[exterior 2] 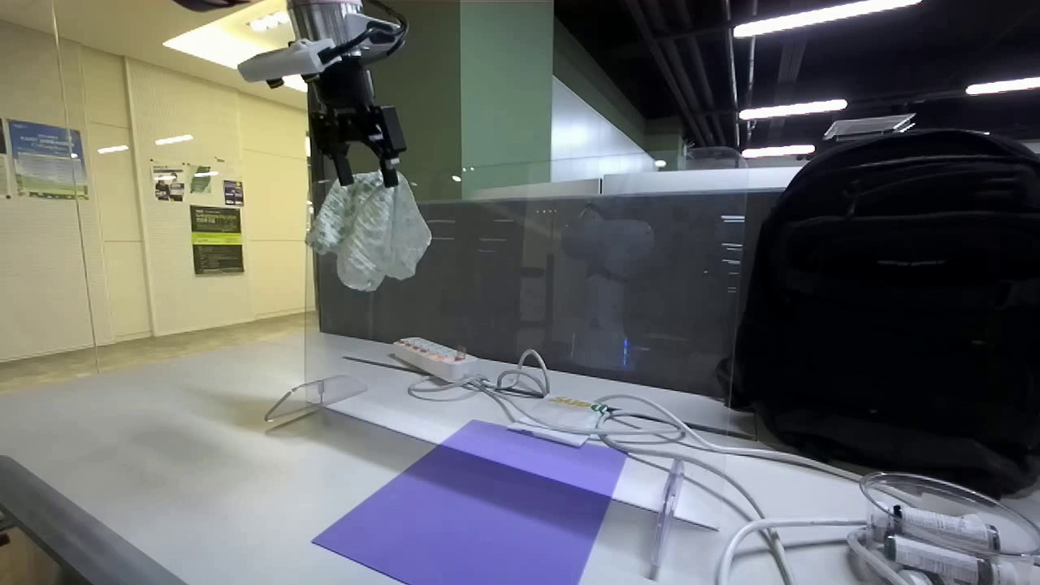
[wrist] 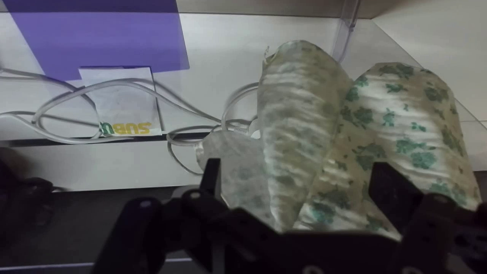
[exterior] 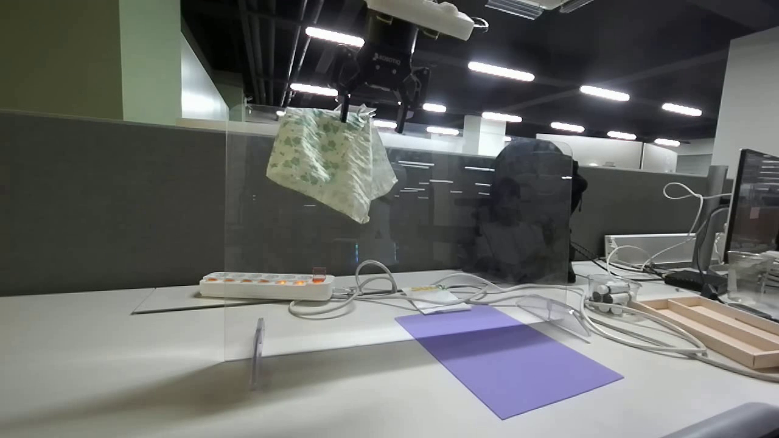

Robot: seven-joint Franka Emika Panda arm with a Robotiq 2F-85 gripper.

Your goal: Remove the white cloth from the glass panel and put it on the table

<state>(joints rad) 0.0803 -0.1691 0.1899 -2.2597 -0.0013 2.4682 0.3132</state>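
White table [exterior: 341, 401]; crinkled, green-patterned white cloth [exterior: 319, 155] draped over glass panel [exterior: 435, 234].

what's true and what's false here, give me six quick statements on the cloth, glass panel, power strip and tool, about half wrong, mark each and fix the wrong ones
1. The cloth hangs from the top edge of the glass panel. True.
2. The glass panel lies flat. False: it stands upright.
3. The cloth is plain, with no print. False: it has a green leafy print.
4. The power strip shows an orange glow. True.
5. The tool is up by the top of the cloth. True.
6. The tool is closed tight. False: its jaws stand apart.
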